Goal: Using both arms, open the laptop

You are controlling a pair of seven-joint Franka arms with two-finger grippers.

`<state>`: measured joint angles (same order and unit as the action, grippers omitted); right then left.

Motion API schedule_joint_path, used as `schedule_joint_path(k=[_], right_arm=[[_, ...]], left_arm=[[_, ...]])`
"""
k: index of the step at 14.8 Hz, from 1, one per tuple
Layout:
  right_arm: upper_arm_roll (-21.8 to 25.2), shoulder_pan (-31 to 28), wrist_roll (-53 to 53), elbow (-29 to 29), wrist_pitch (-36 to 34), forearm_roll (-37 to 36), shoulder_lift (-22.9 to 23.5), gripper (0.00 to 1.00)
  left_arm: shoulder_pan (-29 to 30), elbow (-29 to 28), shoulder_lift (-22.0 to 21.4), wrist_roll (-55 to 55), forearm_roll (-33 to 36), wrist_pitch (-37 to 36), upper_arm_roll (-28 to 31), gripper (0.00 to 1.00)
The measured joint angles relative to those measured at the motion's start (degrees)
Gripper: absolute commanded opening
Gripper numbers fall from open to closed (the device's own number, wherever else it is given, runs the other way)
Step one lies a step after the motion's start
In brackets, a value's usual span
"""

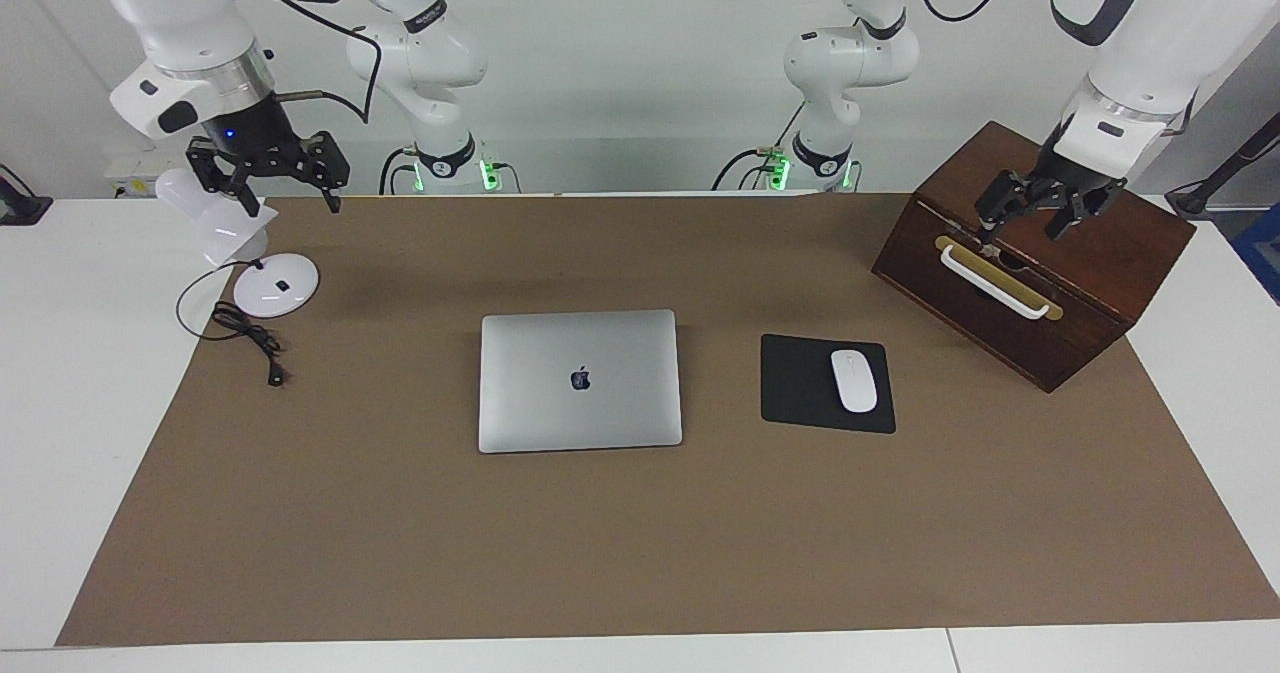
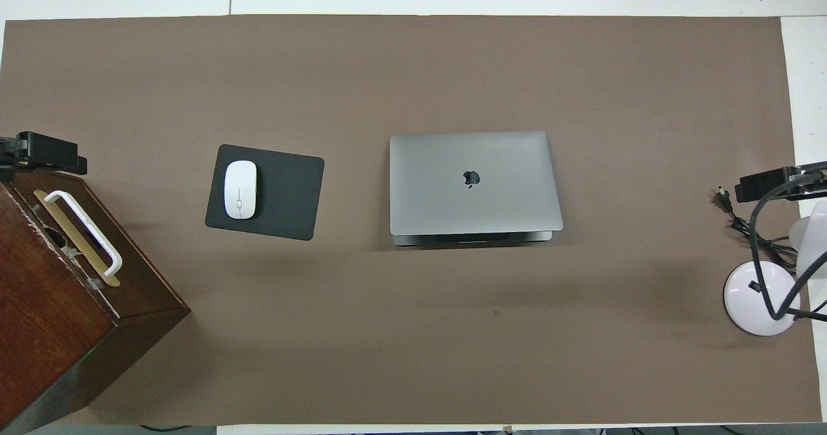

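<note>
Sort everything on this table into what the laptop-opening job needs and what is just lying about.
Needed:
- laptop, lid shut, mid-table
- left gripper, open, over the wooden box
- right gripper, open, over the desk lamp

Lying about:
- wooden box
- desk lamp and its cable
- mouse pad
- mouse on the pad

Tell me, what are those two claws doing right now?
Left pincer open, over the wooden box. Right pincer open, over the desk lamp. Laptop shut, untouched, mid-mat. Nothing in the way.
</note>
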<state>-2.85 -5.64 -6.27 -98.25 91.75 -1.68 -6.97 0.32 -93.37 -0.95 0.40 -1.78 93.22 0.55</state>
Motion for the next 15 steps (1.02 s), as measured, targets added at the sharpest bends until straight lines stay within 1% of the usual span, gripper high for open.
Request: schedule_joint_path(k=[3, 11, 15], right_arm=[[0.1, -0.9, 0.0, 0.0, 0.7, 0.0, 0.0, 1.00], [0.0, -0.9, -0.2, 0.0, 1.2, 0.0, -0.1, 1.00], [0.0, -1.0, -0.1, -2.2, 2.0, 0.0, 0.0, 1.00]], left_arm=[[0.0, 0.0, 0.0, 0.0, 0.0, 0.0, 0.0, 1.00], [0.1, 0.0, 0.0, 0.0, 0.0, 0.1, 0.1, 1.00], [0.1, 0.0, 0.0, 0.0, 0.0, 0.9, 0.0, 1.00]])
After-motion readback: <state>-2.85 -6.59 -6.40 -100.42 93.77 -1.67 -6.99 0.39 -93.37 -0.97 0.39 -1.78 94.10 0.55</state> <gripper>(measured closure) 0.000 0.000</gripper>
